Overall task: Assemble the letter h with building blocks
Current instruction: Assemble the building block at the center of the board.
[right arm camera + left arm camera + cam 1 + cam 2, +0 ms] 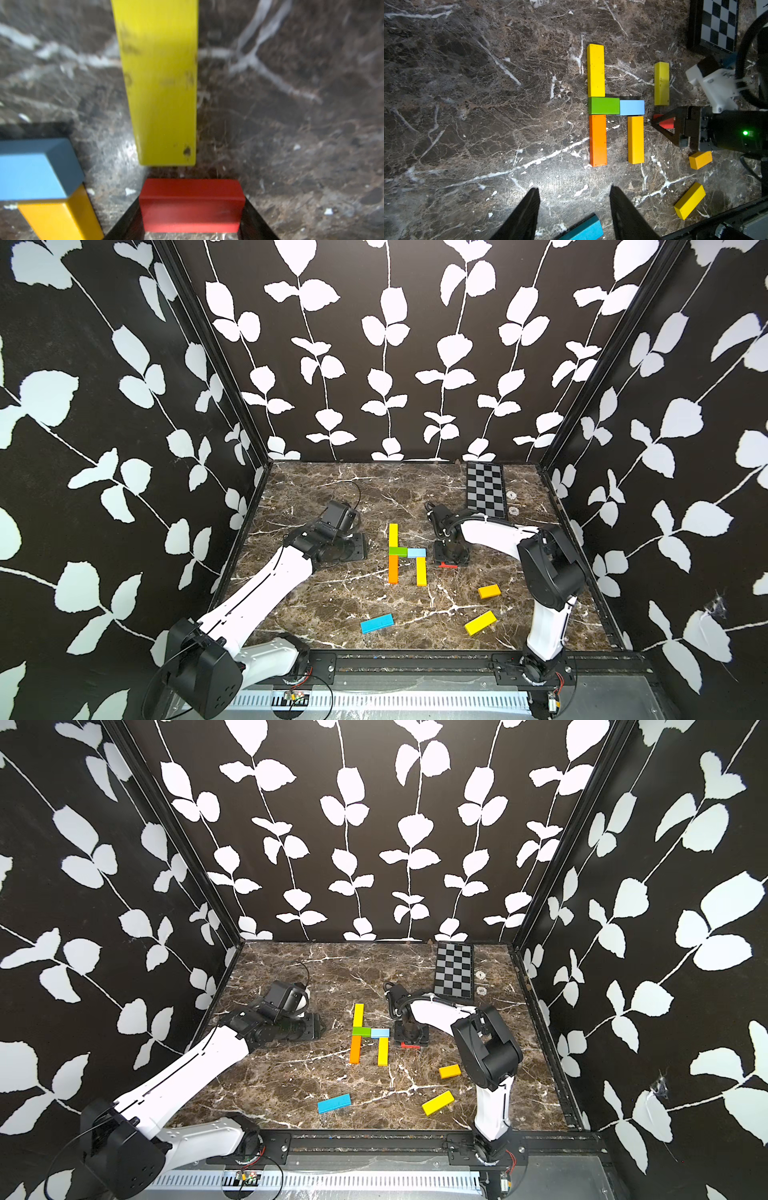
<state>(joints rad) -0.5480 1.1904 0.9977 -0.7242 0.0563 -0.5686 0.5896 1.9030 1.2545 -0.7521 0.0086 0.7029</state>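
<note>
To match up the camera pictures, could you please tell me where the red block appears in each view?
In a top view: the red block is a sliver right of the light blue block.
In a top view: the same sliver, right of the light blue block.
Left wrist: partly hidden, close to the light blue block.
Right wrist: large and close.
Shared landmark: the light blue block, in all four.

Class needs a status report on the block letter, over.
Left gripper open, empty. Right gripper shut on red block. Five-block h laid flat. Lime-yellow block close by, apart.
</note>
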